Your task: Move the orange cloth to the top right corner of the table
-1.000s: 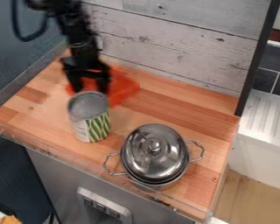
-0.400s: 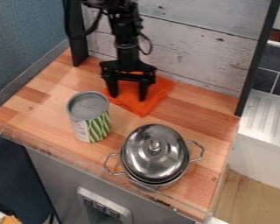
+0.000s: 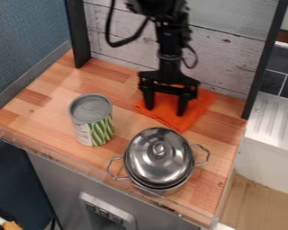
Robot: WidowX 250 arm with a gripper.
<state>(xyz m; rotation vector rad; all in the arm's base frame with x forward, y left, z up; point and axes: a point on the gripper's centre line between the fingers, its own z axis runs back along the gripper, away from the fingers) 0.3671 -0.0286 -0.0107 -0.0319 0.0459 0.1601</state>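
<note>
Tin can (image 3: 91,119) stands upright, at ten o'clock from the lidded pot (image 3: 159,157). Gripper (image 3: 165,111) points down at the pot's twelve o'clock, fingers parted over the orange cloth (image 3: 195,107), which lies toward one o'clock.

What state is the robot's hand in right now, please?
Hand: open, its two fingers spread apart at the orange cloth, with no fold visibly pinched between them.
</note>
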